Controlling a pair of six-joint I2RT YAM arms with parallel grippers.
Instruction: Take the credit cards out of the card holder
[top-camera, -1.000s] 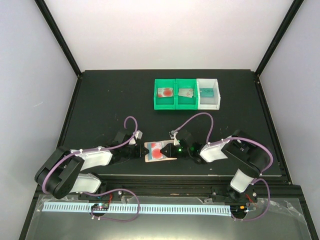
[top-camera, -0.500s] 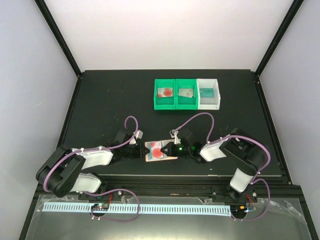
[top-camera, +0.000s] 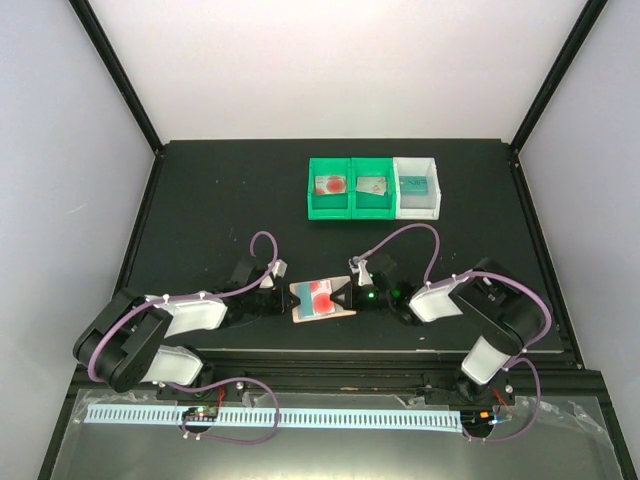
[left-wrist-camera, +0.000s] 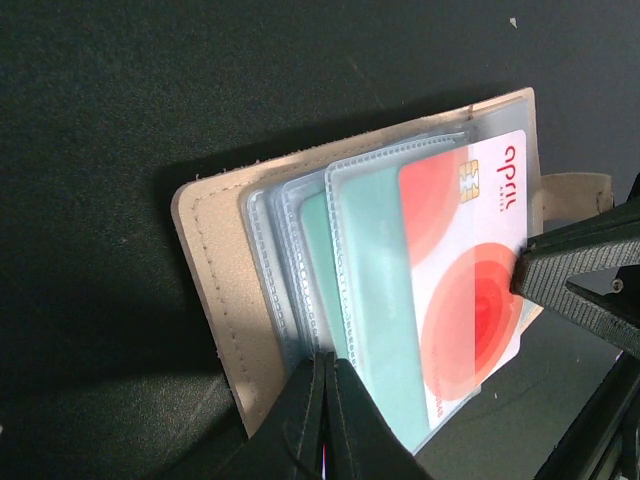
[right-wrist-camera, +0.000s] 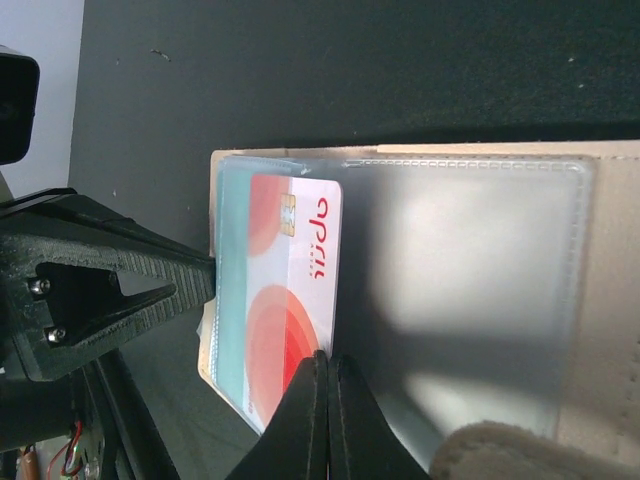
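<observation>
Card holder (top-camera: 322, 301) lies open and flat on the black table (top-camera: 200, 200), near its front edge, between the two arms. Left gripper (left-wrist-camera: 325, 400): fingers pressed together with no gap visible, clamped on the near edge of the holder where the clear pocket sleeves begin; the peach cover extends away to the left of the fingers and the sleeves fan off to the right. Right gripper (right-wrist-camera: 327, 385): fingers likewise closed to a point, meeting on the long edge of the red-blotch card (left-wrist-camera: 470, 290). That card lies on top of the sleeves, partly covered by a teal-tinted sleeve on one side, with its chip and printed lettering exposed. In the left wrist view the right fingertips touch the card's outer edge just beside the holder's side tab (left-wrist-camera: 575, 190). The two grippers face each other across the holder, well apart from the bins. At the far side of the table stand two green bins (top-camera: 351, 187) and a white bin (top-camera: 417, 186) in a row, touching; each holds one card.
</observation>
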